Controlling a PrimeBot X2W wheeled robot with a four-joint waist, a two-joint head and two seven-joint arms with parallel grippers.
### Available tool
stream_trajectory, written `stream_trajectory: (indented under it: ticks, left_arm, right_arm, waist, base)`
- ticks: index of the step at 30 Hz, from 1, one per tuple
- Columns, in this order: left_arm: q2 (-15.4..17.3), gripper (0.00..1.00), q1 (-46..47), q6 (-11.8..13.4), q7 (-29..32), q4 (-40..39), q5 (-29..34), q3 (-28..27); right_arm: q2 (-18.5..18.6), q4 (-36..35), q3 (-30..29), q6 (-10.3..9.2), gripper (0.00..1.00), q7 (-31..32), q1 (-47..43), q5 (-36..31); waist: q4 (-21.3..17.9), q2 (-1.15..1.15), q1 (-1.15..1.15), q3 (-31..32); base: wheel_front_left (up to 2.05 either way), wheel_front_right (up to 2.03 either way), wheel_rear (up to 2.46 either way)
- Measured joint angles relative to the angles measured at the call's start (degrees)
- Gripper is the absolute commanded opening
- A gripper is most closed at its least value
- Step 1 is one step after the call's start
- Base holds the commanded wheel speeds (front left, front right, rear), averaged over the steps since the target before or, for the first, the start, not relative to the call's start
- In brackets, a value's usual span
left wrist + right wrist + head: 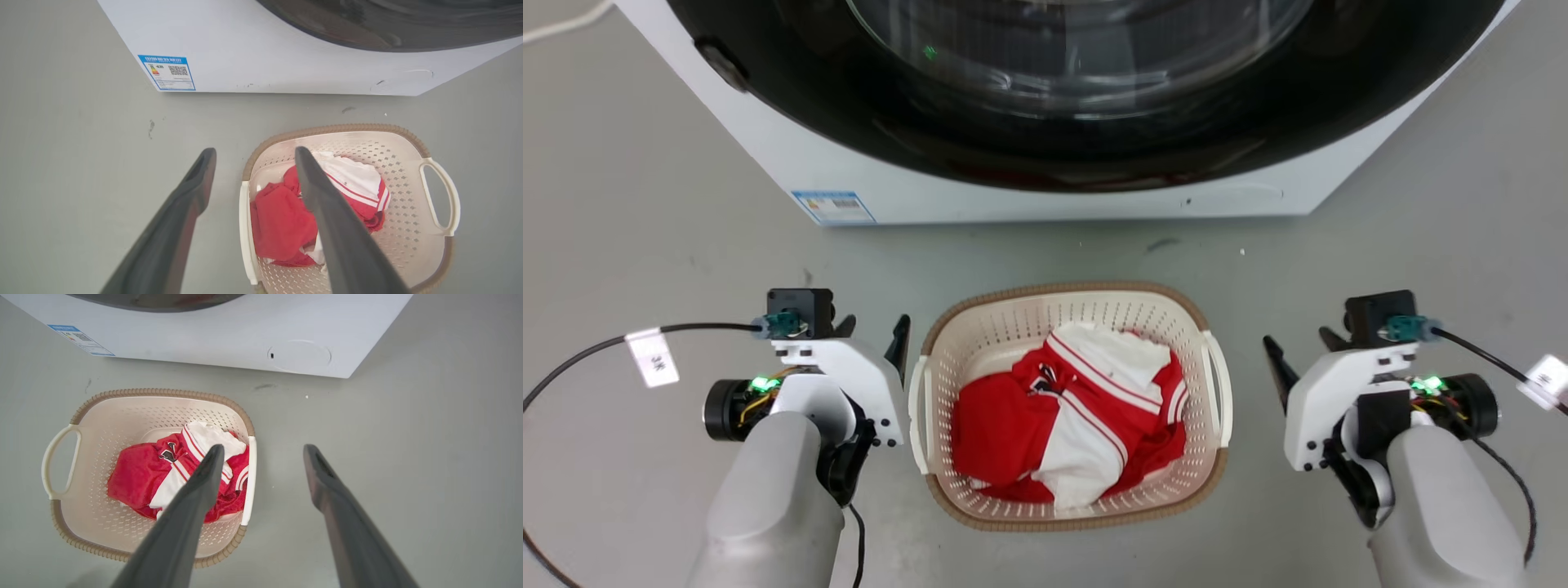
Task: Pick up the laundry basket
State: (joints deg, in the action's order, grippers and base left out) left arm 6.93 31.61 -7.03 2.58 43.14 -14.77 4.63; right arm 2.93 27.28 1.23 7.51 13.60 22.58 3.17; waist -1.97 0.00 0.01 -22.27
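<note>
On the grey floor, just in front of the white washing machine, the laundry basket sat upright, roughly centred between the two arms in head view. Red-and-white clothes lay bunched inside it, below the brown rim. The machine's dark door glass filled the top of head view, and a blue label sat at the front lower corner on the robot's left. The left gripper was beside the basket's left handle with its jaws spread and nothing between them. Its inner finger was very close to that handle, and I couldn't tell whether it touched. In left wrist view one finger lined up over the basket interior, the other over bare floor, and the near handle fell between them. The right gripper was likewise spread and empty, off the right handle with a strip of floor showing between. Right wrist view had the same layout mirrored: one finger over the clothes, one over floor. Gripper height above the rim couldn't be judged. A black cable with a white tag ran off the left wrist.
</note>
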Motion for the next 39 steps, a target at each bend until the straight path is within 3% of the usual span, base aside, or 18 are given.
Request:
stream_trajectory:
  ticks: [8, 20, 30, 39]
  left_arm:
    - [1.02, 1.0, 5.41, -0.36, 5.8, 10.8, -4.65, 4.35]
    - [4.1, 1.0, 12.04, -0.37, 15.23, 16.51, -13.82, 13.18]
    - [6.94, 1.0, 18.91, -0.38, 16.39, 20.19, -17.91, 18.04]
    - [7.37, 1.0, 23.4, -0.38, 14.79, 23.05, -18.79, 21.23]
  right_arm:
    - [0.01, 12.18, 3.64, 0.0, 1.0, 4.74, 7.48, 3.03]
    - [0.01, 26.48, 9.39, 0.0, 1.0, 8.9, 18.98, 7.62]
    - [0.01, 35.45, 15.17, 0.0, 1.0, 9.25, 29.6, 13.8]
    - [0.01, 38.76, 19.8, 0.0, 1.0, 9.14, 33.94, 18.66]
  waist:
    - [-0.71, 0.0, 0.0, -6.26]
    - [-1.61, 0.0, 0.0, -12.85]
    - [-2.58, 0.0, 0.0, -20.27]
    - [-3.05, 0.0, 0.0, -24.81]
  base:
    - [0.0, 0.0, 0.0]
    - [0.0, 0.0, 0.0]
    - [0.0, 0.0, 0.0]
    - [0.0, 0.0, 0.0]
